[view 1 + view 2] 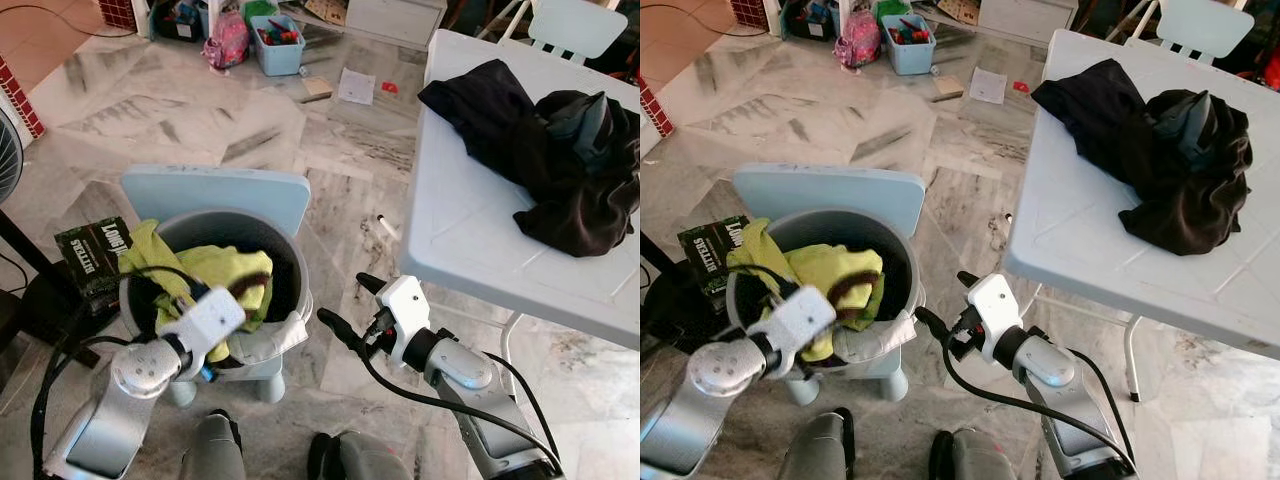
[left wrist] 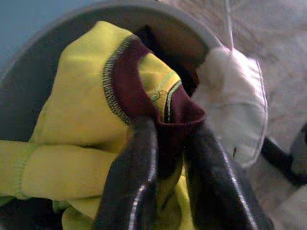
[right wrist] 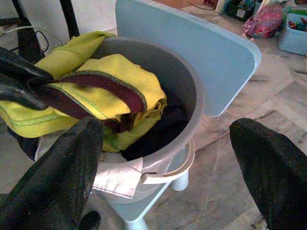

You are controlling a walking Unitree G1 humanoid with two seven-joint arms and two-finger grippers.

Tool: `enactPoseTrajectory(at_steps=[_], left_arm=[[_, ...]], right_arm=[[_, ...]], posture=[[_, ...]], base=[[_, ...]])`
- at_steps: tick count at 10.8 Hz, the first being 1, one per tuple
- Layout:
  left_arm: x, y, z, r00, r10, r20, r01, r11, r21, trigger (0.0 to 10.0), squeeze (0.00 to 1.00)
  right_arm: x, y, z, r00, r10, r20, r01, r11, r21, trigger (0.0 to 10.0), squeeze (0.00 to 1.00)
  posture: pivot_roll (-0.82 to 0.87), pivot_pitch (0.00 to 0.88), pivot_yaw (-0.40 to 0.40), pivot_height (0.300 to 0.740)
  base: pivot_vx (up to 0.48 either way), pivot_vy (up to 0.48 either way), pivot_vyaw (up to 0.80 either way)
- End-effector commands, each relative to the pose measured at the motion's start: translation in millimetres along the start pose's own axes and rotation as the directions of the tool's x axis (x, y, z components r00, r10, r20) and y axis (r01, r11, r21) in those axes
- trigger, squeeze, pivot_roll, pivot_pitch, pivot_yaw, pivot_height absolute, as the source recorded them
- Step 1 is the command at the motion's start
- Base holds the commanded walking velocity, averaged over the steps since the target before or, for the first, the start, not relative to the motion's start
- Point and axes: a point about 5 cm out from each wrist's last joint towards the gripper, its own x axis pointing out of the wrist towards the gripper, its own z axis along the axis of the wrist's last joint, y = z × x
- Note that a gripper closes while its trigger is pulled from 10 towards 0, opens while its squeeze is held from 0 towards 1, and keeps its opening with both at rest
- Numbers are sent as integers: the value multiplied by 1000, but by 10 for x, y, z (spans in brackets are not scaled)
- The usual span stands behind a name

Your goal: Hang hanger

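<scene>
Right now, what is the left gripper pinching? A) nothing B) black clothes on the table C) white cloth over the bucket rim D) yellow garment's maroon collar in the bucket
D: the left gripper is shut on the yellow garment at its maroon collar, inside the bucket.

Bucket [image 1: 285,240] interior under yellow garment [image 1: 225,265] hidden; dark clothes pile [image 1: 560,160] cut off at edge

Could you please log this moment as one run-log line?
left pincer: shut on yellow shirt in grey bucket | right pincer: open, beside bucket | dark clothes: on white table
</scene>
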Motion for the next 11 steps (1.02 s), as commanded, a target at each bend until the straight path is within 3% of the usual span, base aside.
enactPoseTrajectory(at_steps=[1,3,6,8,9,10,11], left_arm=[[-4,-20,78,1000,5,29,-6,999,35,10000,1000],[6,118,71,985,146,92,-158,978,138,10000,1000],[-79,229,69,929,322,183,-328,945,-1,10000,1000],[-151,150,-123,944,309,120,-312,950,6,10000,1000],[-190,133,-191,944,312,109,-315,949,14,10000,584],[-258,79,-249,945,306,117,-311,950,24,10000,0],[-280,32,-219,943,297,150,-303,953,16,10000,0]], right_arm=[[-20,-19,-31,1000,-4,-16,4,1000,-6,10000,0],[-25,-29,-43,999,-19,-32,18,999,-30,10000,0],[-121,-131,-85,996,-77,-53,76,997,-31,10000,0],[-125,-122,-88,995,-79,-54,77,996,-35,10000,0],[-124,-121,-89,995,-80,-55,78,996,-37,10000,0],[-113,-124,-91,996,-75,-57,73,997,-38,10000,0],[-101,-129,-88,996,-74,-57,72,997,-39,10000,0]], posture=[[17,120,-123,740],[24,119,-123,740],[24,120,-122,740],[35,119,-121,740],[41,120,-122,740],[45,122,-125,740],[47,123,-124,740]], base=[[0,0,0],[0,0,0],[0,0,0],[0,0,0],[0,0,0],[0,0,0],[0,0,0]])
